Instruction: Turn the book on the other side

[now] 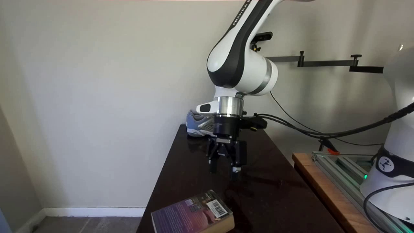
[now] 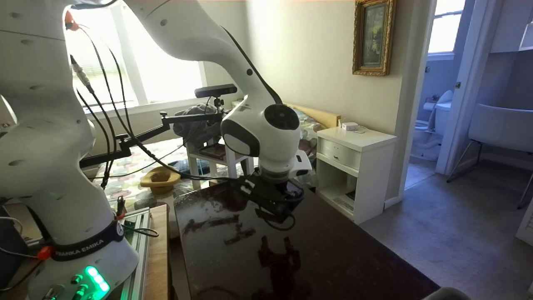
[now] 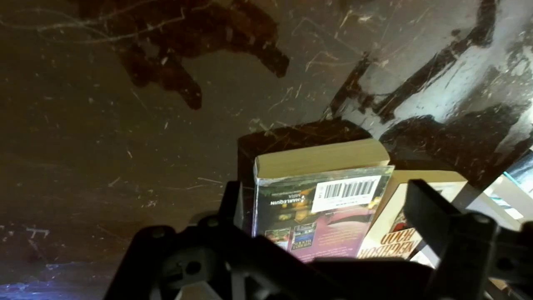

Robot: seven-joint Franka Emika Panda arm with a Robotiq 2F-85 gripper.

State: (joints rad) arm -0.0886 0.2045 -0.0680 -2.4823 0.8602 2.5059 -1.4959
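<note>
The book (image 1: pixel 194 213) lies flat on the dark table, back cover up, in an exterior view. The cover is purple and dark, with a white barcode label near one end. My gripper (image 1: pixel 224 171) points down above the table, a little farther back than the book, and does not touch it. Its fingers are apart and nothing is between them. In the wrist view the book (image 3: pixel 316 216) shows between and beyond the open fingers (image 3: pixel 323 189), its lower part hidden by the gripper. In an exterior view, the gripper (image 2: pixel 277 210) and arm cover the book's area.
The dark table (image 1: pixel 174 181) is glossy and scratched. A cream-coloured second book (image 3: pixel 391 233) lies right beside the first in the wrist view. A grey-blue sneaker (image 1: pixel 196 125) stands at the table's far end. The robot's base stands on a wooden ledge (image 1: pixel 333 191) alongside.
</note>
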